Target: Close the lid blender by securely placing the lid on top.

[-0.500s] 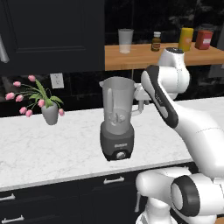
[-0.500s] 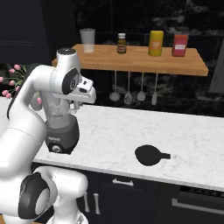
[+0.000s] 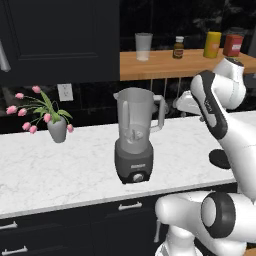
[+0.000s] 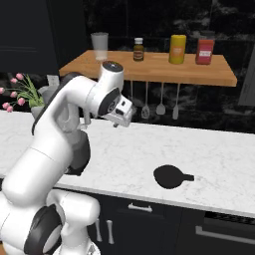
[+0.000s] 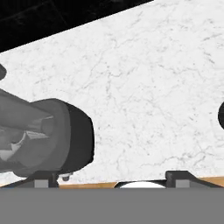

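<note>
Counter (image 4: 149,149): pincer (image 4: 125,118) swung right.

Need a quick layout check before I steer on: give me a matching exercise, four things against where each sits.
Things:
1 blender
2 lid
3 drinking glass
4 pink flowers

Places:
A on the wooden shelf
B flat on the counter, right of the arm
C counter, left of the blender
D upright on the counter, jar mouth uncovered

Pairs: 1-D, 2-B, 3-A, 4-C
</note>
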